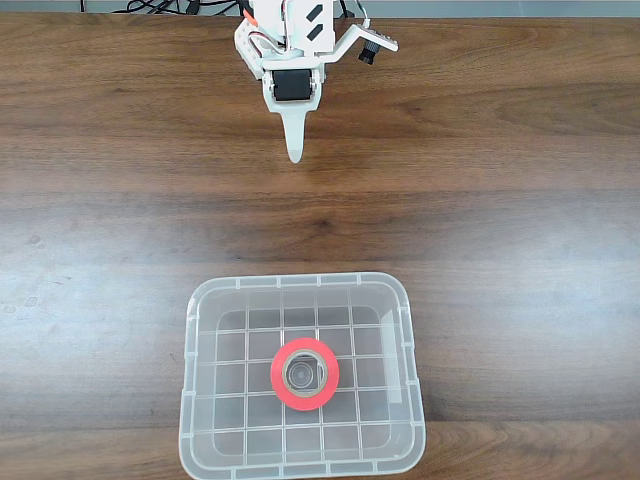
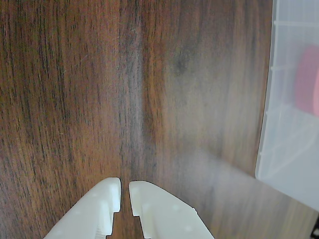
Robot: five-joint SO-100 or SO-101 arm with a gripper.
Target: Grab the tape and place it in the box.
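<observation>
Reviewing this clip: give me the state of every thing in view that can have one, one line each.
tape: lying flat on the box bottom, hole up, free of the gripper.
box: upright on the table, open-topped, holding the tape.
gripper: empty, fingers nearly together, over bare table, apart from the box.

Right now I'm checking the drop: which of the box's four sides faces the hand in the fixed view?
The top side of the box, the only one turned toward the hand; the tape lies inside.
</observation>
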